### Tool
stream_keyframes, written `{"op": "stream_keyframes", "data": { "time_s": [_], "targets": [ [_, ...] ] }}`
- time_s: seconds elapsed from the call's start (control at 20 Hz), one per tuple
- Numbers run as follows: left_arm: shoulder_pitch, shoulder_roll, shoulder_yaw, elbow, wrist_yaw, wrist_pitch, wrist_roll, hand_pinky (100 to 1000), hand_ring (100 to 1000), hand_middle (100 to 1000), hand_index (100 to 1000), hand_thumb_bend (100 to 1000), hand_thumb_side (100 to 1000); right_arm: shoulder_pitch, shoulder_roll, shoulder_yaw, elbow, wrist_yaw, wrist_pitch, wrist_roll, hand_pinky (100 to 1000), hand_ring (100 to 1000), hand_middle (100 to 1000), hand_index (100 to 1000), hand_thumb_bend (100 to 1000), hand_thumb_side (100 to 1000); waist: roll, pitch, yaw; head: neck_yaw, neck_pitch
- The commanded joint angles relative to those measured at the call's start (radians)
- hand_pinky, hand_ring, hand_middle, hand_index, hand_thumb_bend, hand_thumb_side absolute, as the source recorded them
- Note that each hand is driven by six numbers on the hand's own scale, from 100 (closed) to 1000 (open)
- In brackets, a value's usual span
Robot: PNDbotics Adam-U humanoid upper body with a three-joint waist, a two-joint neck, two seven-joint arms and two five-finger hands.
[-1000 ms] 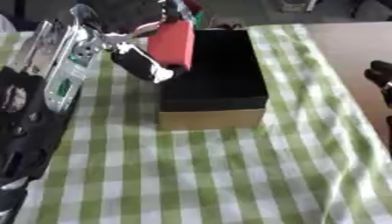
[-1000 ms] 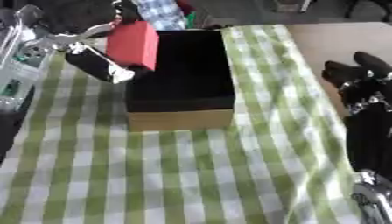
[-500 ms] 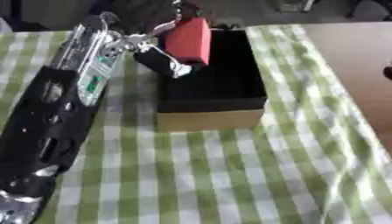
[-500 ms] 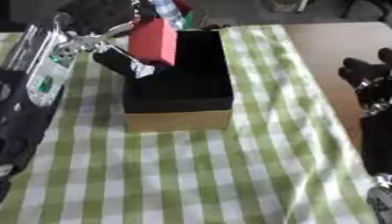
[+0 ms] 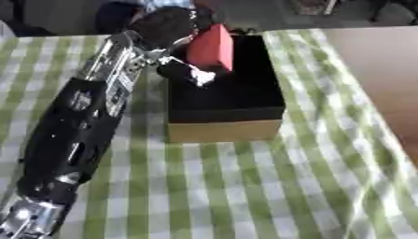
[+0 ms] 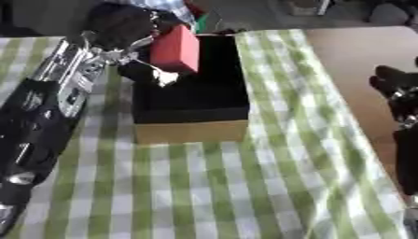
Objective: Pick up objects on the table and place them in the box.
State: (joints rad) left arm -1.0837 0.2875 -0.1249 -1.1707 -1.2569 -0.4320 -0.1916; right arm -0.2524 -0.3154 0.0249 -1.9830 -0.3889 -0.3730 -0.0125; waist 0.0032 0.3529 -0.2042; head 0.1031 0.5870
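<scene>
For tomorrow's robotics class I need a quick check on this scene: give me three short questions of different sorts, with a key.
1. True or false: the left hand holds the red block over the box.
2. Where does the right hand show? A) inside the box B) at the right edge, off the checked cloth C) on the red block
3. Fill in: the box's inside is ____.

Key: 1 true; 2 B; 3 black.
</scene>
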Motion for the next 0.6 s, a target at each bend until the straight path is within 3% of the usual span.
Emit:
{"op": "stream_keyframes", "data": {
  "time_s": [0.05,0.2,0.25,0.35,0.6],
  "targets": [
    [-0.020,0.014,-0.006,0.012,-0.041,-0.005,0.053,693,1000,1000,1000,563,948,-0.004,-0.010,-0.007,-0.017,-0.006,0.001,0.000,857,806,590,818,100,862,0.007,-0.005,0.000,-0.002,-0.007],
    [-0.018,0.023,-0.020,0.033,-0.086,0.008,0.099,703,1000,1000,1000,738,919,-0.004,-0.010,-0.007,-0.017,-0.006,0.001,-0.001,857,806,590,818,100,862,0.006,-0.007,0.001,-0.003,-0.006],
    [-0.017,0.025,-0.022,0.039,-0.102,0.017,0.114,701,1000,1000,1000,844,924,-0.003,-0.010,-0.007,-0.017,-0.006,0.001,-0.001,858,806,590,818,100,863,0.005,-0.008,0.002,-0.003,-0.006],
    [-0.016,0.024,-0.024,0.051,-0.133,0.033,0.145,701,1000,1000,1000,967,947,-0.002,-0.009,-0.007,-0.017,-0.006,0.001,-0.001,858,806,590,818,100,863,0.004,-0.009,0.003,-0.003,-0.006],
    [-0.012,0.008,-0.015,0.048,-0.193,0.047,0.224,707,1000,1000,1000,1000,894,0.000,-0.006,-0.005,-0.017,-0.006,0.007,0.000,859,807,590,818,100,864,0.001,-0.012,0.007,-0.003,-0.004]
  ]
}}
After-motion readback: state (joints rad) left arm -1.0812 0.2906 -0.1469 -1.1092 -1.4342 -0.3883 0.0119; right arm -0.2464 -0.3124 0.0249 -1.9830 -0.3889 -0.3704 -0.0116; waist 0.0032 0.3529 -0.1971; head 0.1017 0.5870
